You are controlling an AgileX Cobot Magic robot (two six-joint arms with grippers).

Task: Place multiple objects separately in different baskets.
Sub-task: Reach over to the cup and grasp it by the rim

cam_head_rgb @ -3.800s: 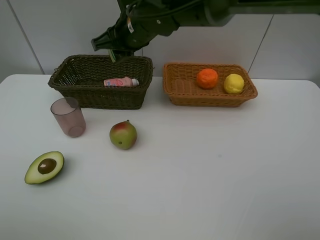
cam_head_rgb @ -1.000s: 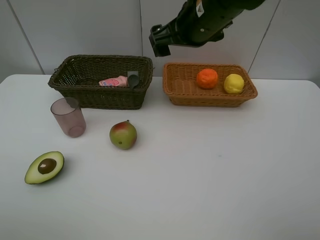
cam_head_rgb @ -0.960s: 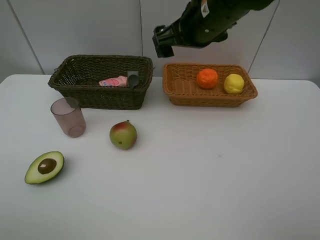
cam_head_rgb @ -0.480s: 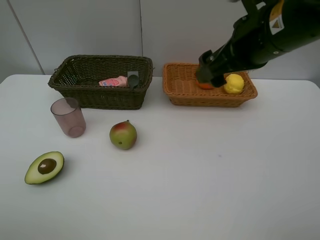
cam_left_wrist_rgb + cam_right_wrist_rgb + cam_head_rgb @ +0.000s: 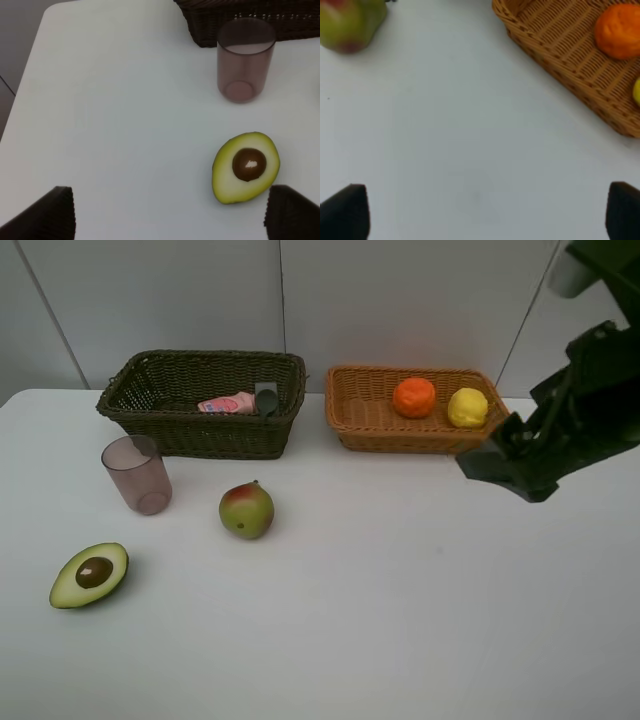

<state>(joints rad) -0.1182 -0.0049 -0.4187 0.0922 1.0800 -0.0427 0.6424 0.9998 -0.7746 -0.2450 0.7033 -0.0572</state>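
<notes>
Evidently a drop has just been completed: a dark grey item (image 5: 265, 398) that was absent from the dark brown-green basket (image 5: 150, 430) a few seconds ago is now seen lying in it, right against the small pink bottle (image 5: 230, 403). It is too small to be named with certainty. Since then the right gripper (image 5: 490, 462) has been swung away from that basket and across the orange-tan basket (image 5: 345, 430). It is now found at the right side of the table (image 5: 400, 620), just in front of that basket's right end. Its jaws are spread wide and nothing is carried between them — only bare tabletop is shown there in the right wrist view. The left gripper (image 5: 167, 215) is likewise released and empty. It is held over the halved avocado (image 5: 245, 167), which lies cut face up near one fingertip but is not enclosed.

For the task, this is judged to mean one more thing sorted and three left on the table: the avocado, the translucent mauve cup (image 5: 137, 473) standing upright in front of the dark basket, and the red-green pear-like fruit (image 5: 246, 510) nearer the middle.

As to contents, the two non-food items are held in the dark basket. The orange (image 5: 414, 397) and the lemon (image 5: 467, 407) lie side by side toward the right end of the orange-tan one.
</notes>
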